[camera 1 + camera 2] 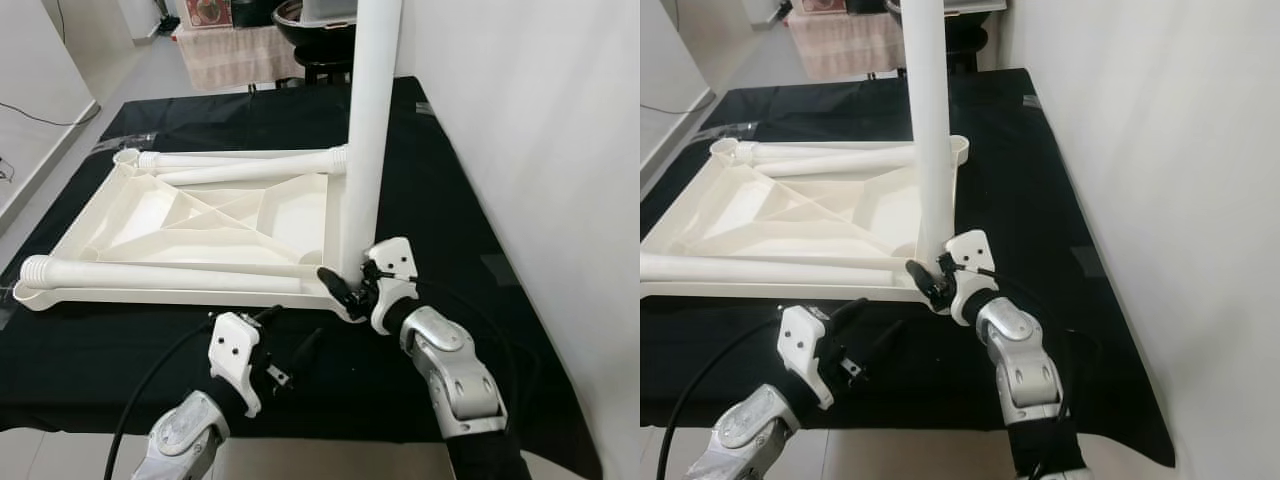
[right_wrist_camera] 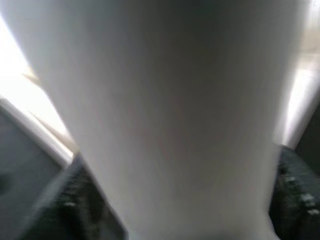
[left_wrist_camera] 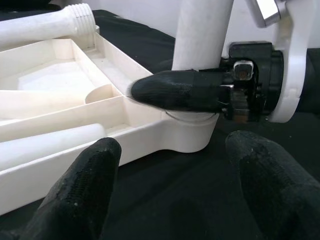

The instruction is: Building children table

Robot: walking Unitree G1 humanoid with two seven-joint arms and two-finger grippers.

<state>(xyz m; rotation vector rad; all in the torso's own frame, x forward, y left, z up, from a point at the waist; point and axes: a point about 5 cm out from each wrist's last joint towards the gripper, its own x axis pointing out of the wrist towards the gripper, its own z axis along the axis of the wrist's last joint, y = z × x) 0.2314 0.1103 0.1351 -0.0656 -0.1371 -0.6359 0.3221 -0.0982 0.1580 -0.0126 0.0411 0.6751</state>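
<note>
The white plastic table top point(image 1: 150, 296) lies upside down on a black cloth. One white leg point(image 1: 368, 140) stands upright in the near right corner socket point(image 3: 192, 132). My right gripper point(image 1: 350, 282) is shut on the base of this leg, one black finger point(image 3: 175, 90) across its front. In the right wrist view the leg point(image 2: 165, 110) is close and blurred. Three more legs lie on the table top, one near point(image 1: 160, 273) and two far point(image 1: 245, 160). My left gripper point(image 1: 290, 342) hangs open over the cloth just in front of the socket, its fingers point(image 3: 85, 185) spread and holding nothing.
A white wall point(image 1: 540, 150) runs close along the right side of the black cloth point(image 1: 440, 200). Dark furniture point(image 1: 310, 35) and a beige mat point(image 1: 235, 55) stand beyond the far edge. The cloth's front edge point(image 1: 100, 420) lies just under my arms.
</note>
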